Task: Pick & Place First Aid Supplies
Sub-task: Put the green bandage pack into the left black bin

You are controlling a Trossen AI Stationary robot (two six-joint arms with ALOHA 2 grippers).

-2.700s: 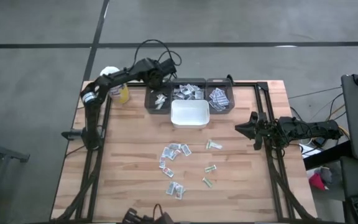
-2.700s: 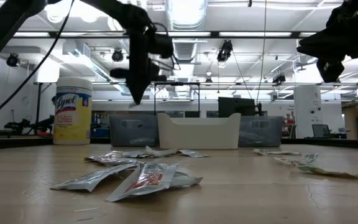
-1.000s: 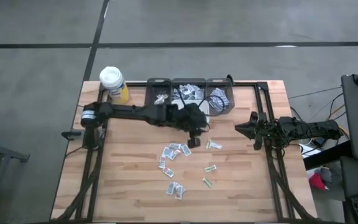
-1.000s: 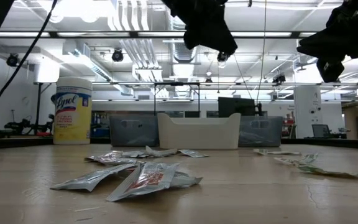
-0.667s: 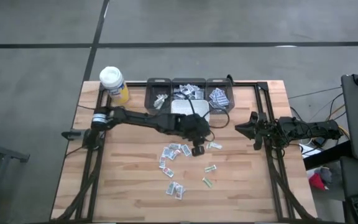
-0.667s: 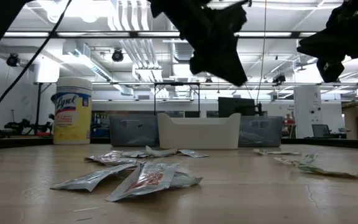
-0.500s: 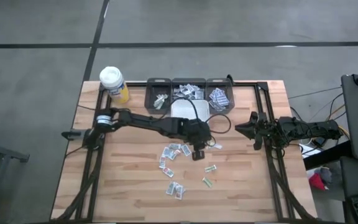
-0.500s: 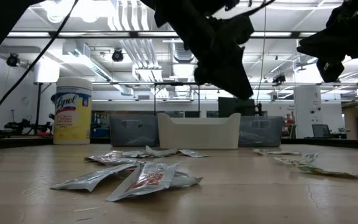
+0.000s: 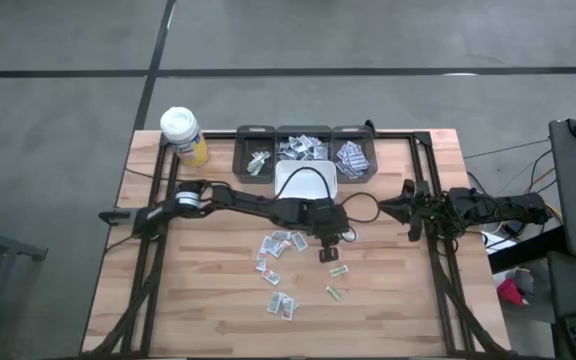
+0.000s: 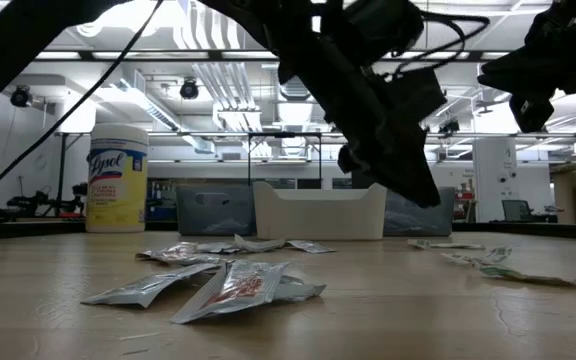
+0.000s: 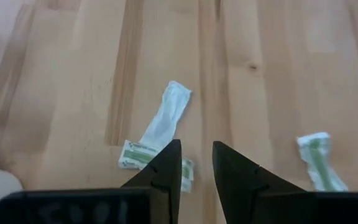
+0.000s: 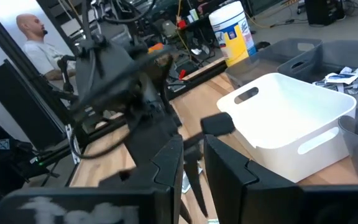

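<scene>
"Lysol" reads on the yellow bottle.

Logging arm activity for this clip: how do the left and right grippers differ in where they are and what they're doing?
The left gripper reaches out over mid-table, above the loose packets; the right gripper is at the table's right edge, away from them. The left gripper aims down at a green-printed packet; the right gripper faces the white bin. Both have slightly parted fingers holding nothing.
</scene>
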